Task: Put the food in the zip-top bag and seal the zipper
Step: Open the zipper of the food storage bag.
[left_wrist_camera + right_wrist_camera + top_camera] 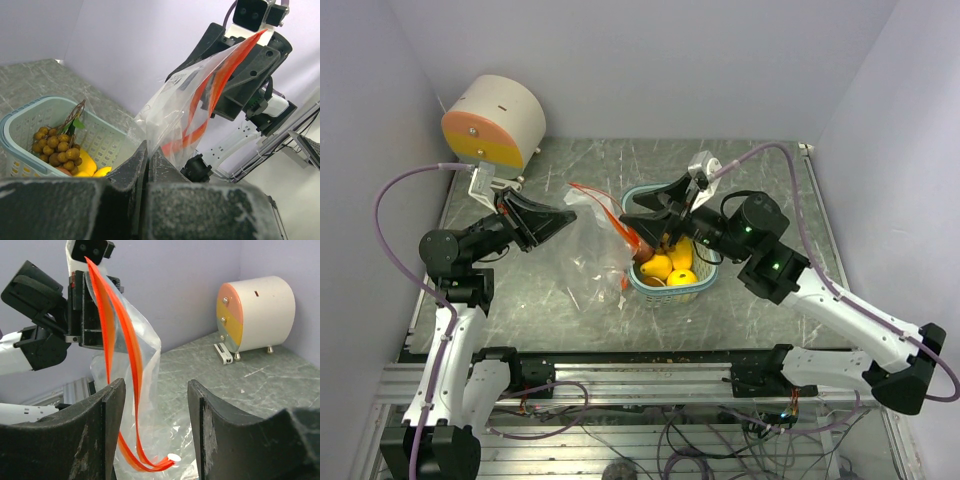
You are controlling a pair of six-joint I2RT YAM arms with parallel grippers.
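Observation:
My left gripper (pixel 568 219) is shut on one edge of the clear zip-top bag (pixel 588 245) and holds it up off the table. In the left wrist view the jaws (pixel 148 150) pinch the plastic, and the bag (pixel 200 95) with its orange zipper rises beyond them. My right gripper (pixel 628 216) hovers open at the bag's mouth, above the basket. In the right wrist view its jaws (pixel 155 390) stand apart around the hanging zipper strip (pixel 131 390), touching nothing. The food lies in the basket: longans (pixel 55 145), yellow fruits (pixel 670 265) and a reddish fruit (pixel 645 256).
The light-blue basket (pixel 698 288) stands on the grey table right of the bag. A cream drum with an orange face (pixel 495 122) stands at the back left, also in the right wrist view (pixel 255 315). Walls close in the table on three sides.

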